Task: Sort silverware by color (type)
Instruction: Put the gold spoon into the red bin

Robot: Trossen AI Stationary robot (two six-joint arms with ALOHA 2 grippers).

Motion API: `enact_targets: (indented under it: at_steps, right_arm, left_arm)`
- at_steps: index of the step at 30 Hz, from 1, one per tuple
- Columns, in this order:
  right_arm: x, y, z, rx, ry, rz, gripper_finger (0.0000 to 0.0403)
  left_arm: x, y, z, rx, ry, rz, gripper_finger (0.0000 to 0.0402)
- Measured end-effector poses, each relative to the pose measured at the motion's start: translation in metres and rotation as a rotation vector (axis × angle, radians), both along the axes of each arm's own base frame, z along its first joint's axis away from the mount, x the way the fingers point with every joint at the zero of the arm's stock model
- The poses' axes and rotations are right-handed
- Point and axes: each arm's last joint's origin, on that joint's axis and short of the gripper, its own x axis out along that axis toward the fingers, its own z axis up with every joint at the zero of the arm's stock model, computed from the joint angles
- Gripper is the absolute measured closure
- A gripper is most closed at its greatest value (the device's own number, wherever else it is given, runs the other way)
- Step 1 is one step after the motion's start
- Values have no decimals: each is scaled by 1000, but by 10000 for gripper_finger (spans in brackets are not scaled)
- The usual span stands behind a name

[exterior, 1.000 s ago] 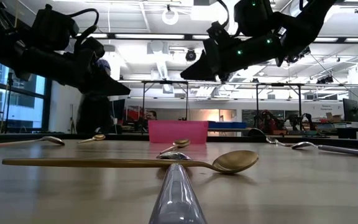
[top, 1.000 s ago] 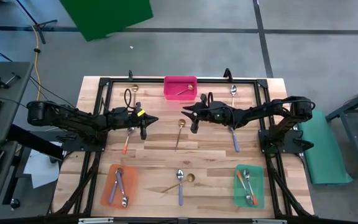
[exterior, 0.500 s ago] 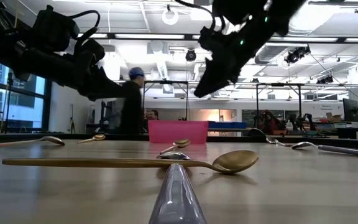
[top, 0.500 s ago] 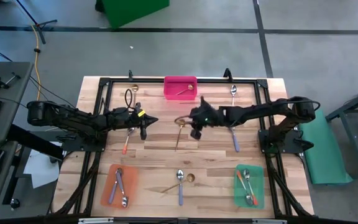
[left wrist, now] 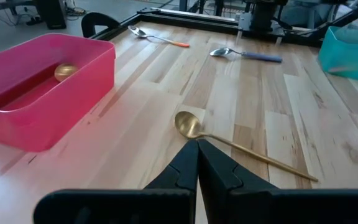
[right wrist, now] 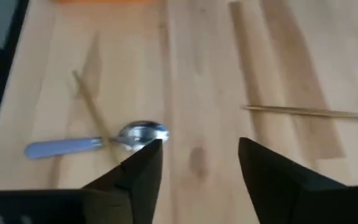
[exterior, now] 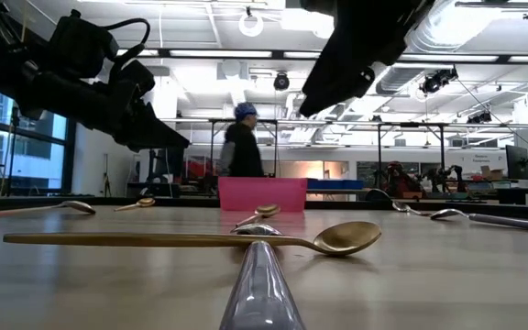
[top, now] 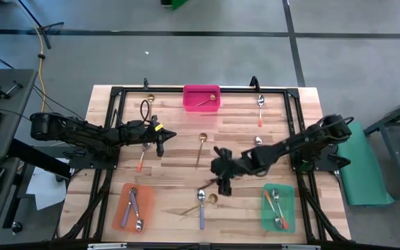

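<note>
Just below the right pincer (top: pixel 222 182), toward the front edge of the table (top: pixel 172 160), lie two spoons that cross each other: a gold spoon (top: pixel 198 204) and a blue-handled spoon (top: pixel 201 206). The right pincer hangs above them with its two fingers spread wide and nothing between them. In the right wrist view the bowl of the blue-handled spoon (right wrist: pixel 98 140) shows just ahead of one fingertip.

I judge that the step in hand is the approach to one of these two spoons, before any grasp. The next move calls for a descent with the fingers on both sides of one handle only. The two spoons overlap, so the pincer can easily catch both or push one away.

To the far side of the right pincer lies another gold spoon (top: pixel 200 148), and beyond it stands the pink tray (top: pixel 188 98). The left pincer (top: pixel 160 141) waits well apart on the left side, clenched and holding nothing. The orange tray (top: pixel 123 210) and the green tray (top: pixel 288 208) are at the front corners.
</note>
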Motion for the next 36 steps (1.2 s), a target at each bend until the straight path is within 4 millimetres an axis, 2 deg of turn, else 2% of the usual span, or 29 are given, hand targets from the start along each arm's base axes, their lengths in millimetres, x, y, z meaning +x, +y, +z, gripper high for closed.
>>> enact_targets:
  at_steps: [3,11,17,22,32,36]
  right_arm:
    - [2,15,-7,9,-18,39,192]
    - [6,41,-26,126,7,65,198]
    - [19,57,-26,93,7,112,199]
    - [35,69,-39,14,84,181,199]
    - [44,73,-72,-3,197,149,200]
    - [45,73,-83,3,227,131,214]
  left_arm:
    - [0,0,-1,-3,12,0,401]
    - [-1,0,-2,-4,19,-1,401]
    - [-1,-1,-3,-8,36,-2,401]
    - [-1,-1,-4,-10,45,-2,401]
    - [-1,-5,-7,-14,70,-25,401]
    - [-1,-8,-7,-16,80,-39,401]
